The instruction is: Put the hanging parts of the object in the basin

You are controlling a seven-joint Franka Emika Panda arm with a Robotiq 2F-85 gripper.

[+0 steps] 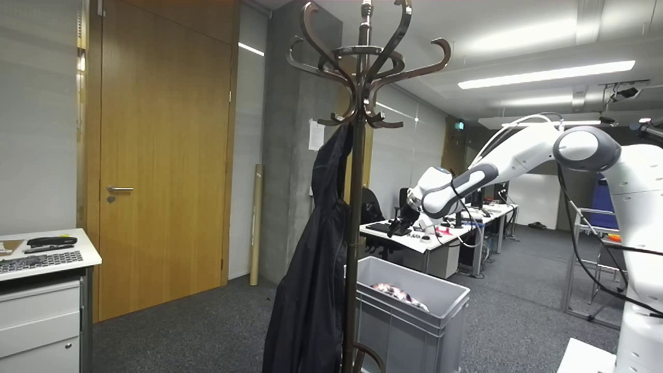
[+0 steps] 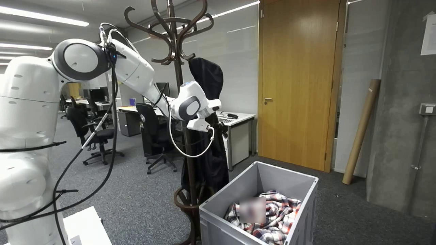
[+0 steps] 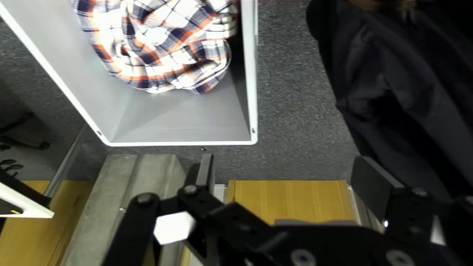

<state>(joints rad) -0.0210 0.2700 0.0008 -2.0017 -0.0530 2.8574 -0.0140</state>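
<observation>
The site is an open-plan office, partly laboratory in character. Indicators: white-topped rectangular desks (image 1: 414,243), black flat-screen monitors (image 2: 97,95), black wheeled swivel chairs (image 2: 102,134), speckled grey carpet (image 2: 139,194), long white ceiling lamps (image 1: 546,75) and a white jointed robot arm (image 2: 29,85).

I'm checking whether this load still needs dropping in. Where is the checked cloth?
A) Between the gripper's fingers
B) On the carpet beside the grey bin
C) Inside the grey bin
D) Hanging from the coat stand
C: the wrist view shows the checked cloth bunched up within the walls of the grey bin, while the gripper stands open with nothing between its fingers.
</observation>
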